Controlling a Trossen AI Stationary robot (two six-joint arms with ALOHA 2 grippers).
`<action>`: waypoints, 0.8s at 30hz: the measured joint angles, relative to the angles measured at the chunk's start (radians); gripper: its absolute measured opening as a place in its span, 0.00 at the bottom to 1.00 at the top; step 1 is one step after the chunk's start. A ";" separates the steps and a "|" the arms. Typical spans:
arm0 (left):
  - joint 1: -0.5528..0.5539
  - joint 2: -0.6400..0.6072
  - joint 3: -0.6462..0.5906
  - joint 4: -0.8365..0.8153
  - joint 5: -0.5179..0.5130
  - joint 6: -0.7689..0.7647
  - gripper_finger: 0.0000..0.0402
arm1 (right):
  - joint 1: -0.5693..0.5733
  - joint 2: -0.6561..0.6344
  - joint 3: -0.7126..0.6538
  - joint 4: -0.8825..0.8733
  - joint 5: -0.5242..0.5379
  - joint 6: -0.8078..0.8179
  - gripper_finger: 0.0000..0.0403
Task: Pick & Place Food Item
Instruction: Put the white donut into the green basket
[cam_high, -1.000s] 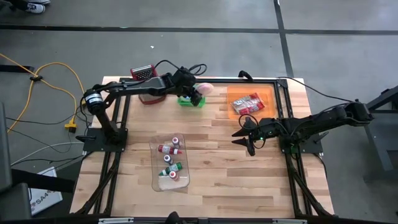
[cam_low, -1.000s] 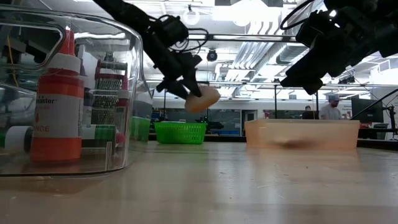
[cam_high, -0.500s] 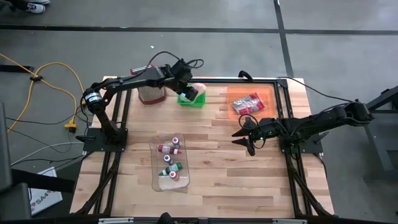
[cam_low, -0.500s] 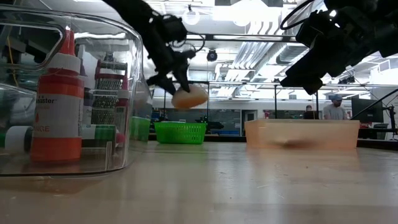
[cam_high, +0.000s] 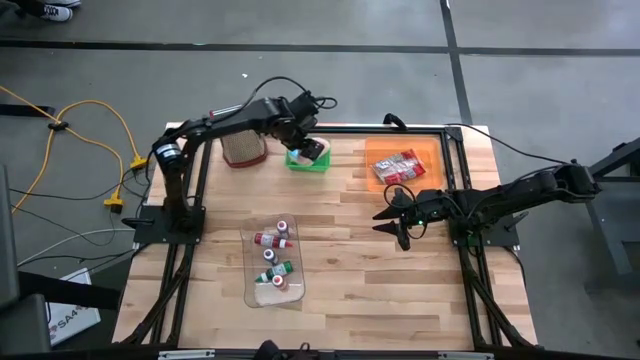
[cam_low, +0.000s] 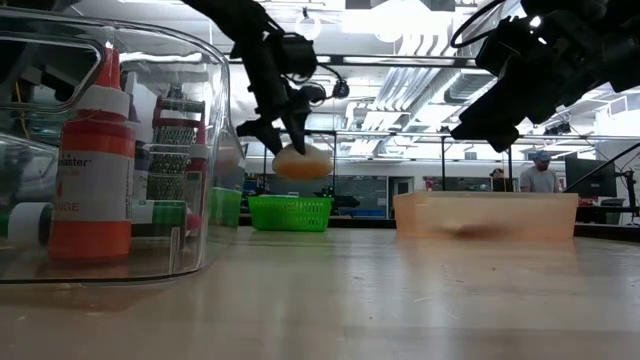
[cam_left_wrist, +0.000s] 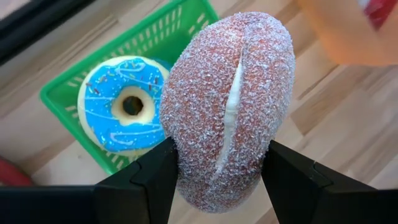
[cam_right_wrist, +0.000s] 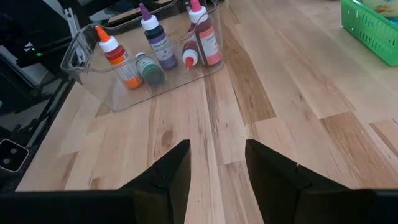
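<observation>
The left gripper (cam_left_wrist: 221, 171) is clamped on a sugared bun (cam_left_wrist: 227, 106), one dark finger (cam_left_wrist: 152, 180) pressed to each flank of it, the cream-filled slit facing the wrist camera. In the high view the left gripper (cam_high: 312, 150) hangs over the green basket (cam_high: 300, 162) at the table's far edge, at about 11 o'clock from the table's middle. In the low view the bun (cam_low: 302, 161) is in the air, directly above the basket (cam_low: 290, 212) and clear of its rim, with the left gripper (cam_low: 285, 135) gripping it from above.

Inside the basket (cam_left_wrist: 74, 81), the wrist view shows a blue-iced doughnut (cam_left_wrist: 124, 106) with sprinkles, lying flat; the bun sits just beside it toward 3 o'clock, overlapping the basket's near corner.

At 9 o'clock from the basket stands a grater (cam_high: 243, 150), just beside it. At 3 o'clock from the basket, well apart, lies an orange tray (cam_high: 432, 152) holding red packets (cam_high: 398, 167).

The right gripper (cam_high: 392, 217) waits at about 3 o'clock from the table's middle, just toward 6 o'clock of the tray, its fingers (cam_right_wrist: 174, 171) spread apart with nothing between them, above bare wood.

Near the table's middle, toward 7 o'clock, a clear bin (cam_high: 250, 280) holds small bottles (cam_high: 272, 242), well apart from both grippers.
</observation>
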 joint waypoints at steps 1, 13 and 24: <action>0.002 0.013 0.013 -0.014 0.000 0.000 0.50 | 0.000 0.000 0.000 0.000 0.000 0.000 0.35; 0.009 0.104 0.093 -0.082 -0.020 -0.020 0.50 | 0.000 0.000 0.000 0.000 0.000 0.000 0.35; 0.008 0.139 0.093 -0.018 0.019 -0.046 0.50 | 0.000 0.000 0.000 0.000 0.000 0.000 0.35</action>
